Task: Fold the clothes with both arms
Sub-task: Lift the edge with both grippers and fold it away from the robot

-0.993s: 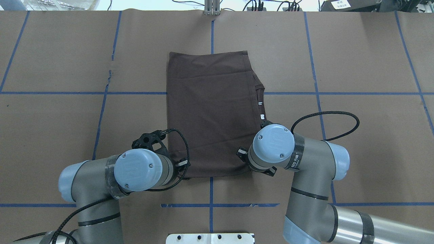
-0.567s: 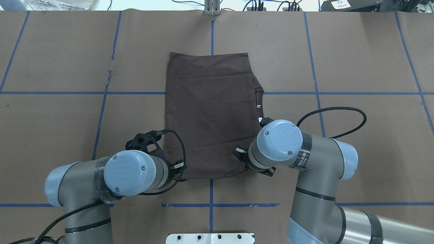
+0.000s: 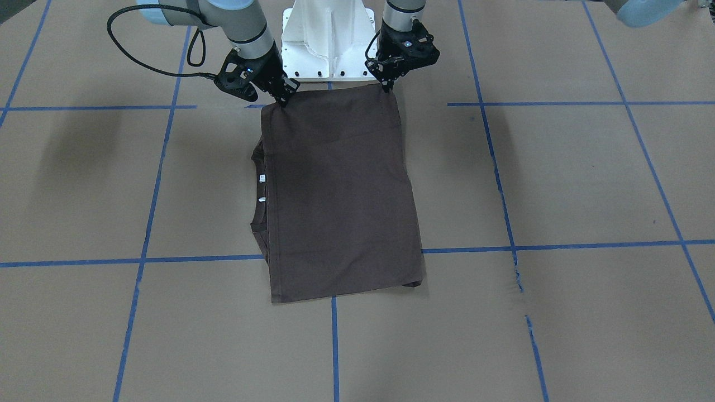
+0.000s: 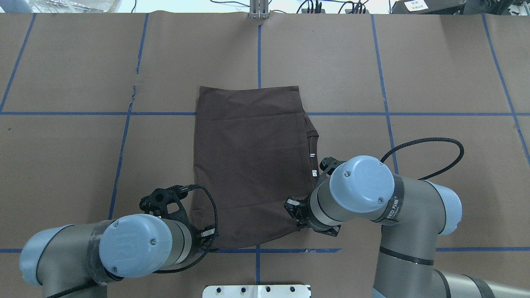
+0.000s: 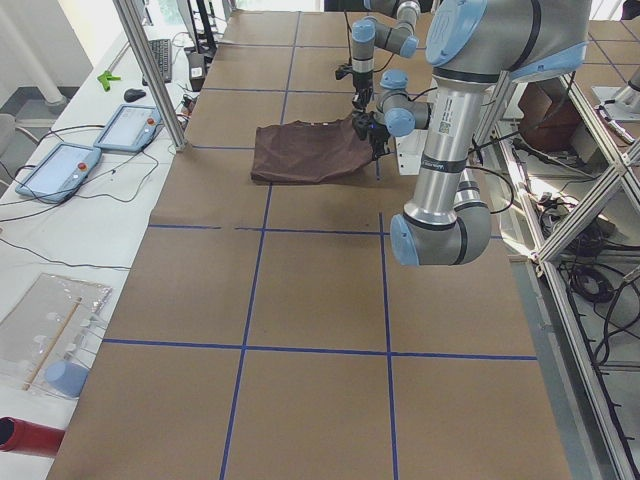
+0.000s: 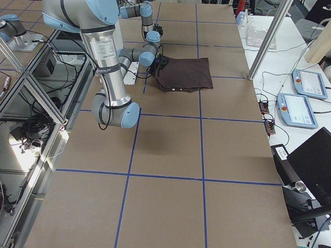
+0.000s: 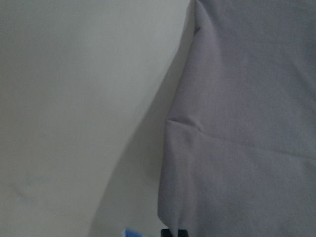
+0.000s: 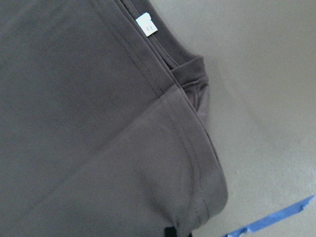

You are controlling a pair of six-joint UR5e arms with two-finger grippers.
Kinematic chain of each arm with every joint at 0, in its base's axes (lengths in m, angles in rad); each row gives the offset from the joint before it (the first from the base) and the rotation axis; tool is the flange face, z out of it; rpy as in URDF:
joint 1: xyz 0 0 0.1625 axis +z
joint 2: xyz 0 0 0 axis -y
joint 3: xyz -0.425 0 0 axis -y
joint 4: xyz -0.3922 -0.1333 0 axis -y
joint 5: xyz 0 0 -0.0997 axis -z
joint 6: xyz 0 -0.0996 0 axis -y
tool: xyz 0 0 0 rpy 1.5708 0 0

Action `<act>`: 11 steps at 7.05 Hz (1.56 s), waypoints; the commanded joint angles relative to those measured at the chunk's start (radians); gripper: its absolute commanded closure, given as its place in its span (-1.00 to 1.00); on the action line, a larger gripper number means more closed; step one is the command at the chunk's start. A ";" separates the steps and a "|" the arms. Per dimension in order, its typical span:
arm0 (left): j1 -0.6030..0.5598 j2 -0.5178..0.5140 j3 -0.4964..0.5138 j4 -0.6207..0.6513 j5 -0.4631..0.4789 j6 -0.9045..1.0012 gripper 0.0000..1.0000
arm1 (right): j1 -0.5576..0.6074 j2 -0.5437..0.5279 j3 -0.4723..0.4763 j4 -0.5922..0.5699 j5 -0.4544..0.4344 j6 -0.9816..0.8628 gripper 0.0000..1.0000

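Note:
The clothes are one dark brown T-shirt (image 4: 248, 165) folded into a tall rectangle on the brown table, with its collar and white neck tags (image 4: 313, 156) showing along its right edge. My left gripper (image 3: 385, 86) is shut on the shirt's near corner on my left. My right gripper (image 3: 283, 100) is shut on the other near corner. The near hem is pulled taut between them, a little off the table. In the overhead view both wrists hide the fingertips. The right wrist view shows a sleeve (image 8: 197, 163) and a tag (image 8: 146, 23).
The white pedestal base (image 3: 329, 39) stands just behind the grippers. Blue tape lines (image 4: 258, 49) grid the brown table cover, which has a small tear (image 4: 133, 89). Teach pendants (image 5: 60, 170) and a metal post (image 5: 150, 70) stand past the table's far edge.
Both arms have drawn back toward the base, dragging the shirt along the table with them. Its far edge now lies closer to the robot. Both grippers stayed shut on their corners.

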 commanded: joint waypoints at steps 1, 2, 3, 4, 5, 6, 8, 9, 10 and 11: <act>0.009 -0.006 -0.027 0.014 -0.027 0.006 1.00 | -0.008 0.010 -0.002 0.003 -0.012 -0.012 1.00; -0.015 -0.009 -0.026 0.012 -0.035 0.007 1.00 | 0.045 0.017 -0.014 0.021 -0.010 -0.013 1.00; -0.070 -0.029 -0.024 0.011 -0.038 0.056 1.00 | 0.099 0.023 -0.019 0.059 0.000 -0.020 1.00; -0.136 -0.050 -0.020 0.012 -0.062 0.110 1.00 | 0.145 0.040 -0.036 0.061 0.011 -0.045 1.00; -0.207 -0.064 -0.011 0.006 -0.102 0.159 1.00 | 0.189 0.097 -0.106 0.061 0.042 -0.059 1.00; -0.262 -0.103 0.064 -0.023 -0.107 0.186 1.00 | 0.217 0.149 -0.188 0.084 0.065 -0.070 1.00; -0.343 -0.118 0.133 -0.073 -0.121 0.207 1.00 | 0.304 0.166 -0.264 0.138 0.137 -0.104 1.00; -0.368 -0.128 0.194 -0.128 -0.121 0.207 1.00 | 0.318 0.198 -0.310 0.138 0.143 -0.115 1.00; -0.379 -0.139 0.263 -0.191 -0.121 0.207 1.00 | 0.322 0.252 -0.376 0.139 0.143 -0.115 1.00; -0.379 -0.142 0.302 -0.234 -0.119 0.207 1.00 | 0.323 0.284 -0.416 0.139 0.143 -0.116 1.00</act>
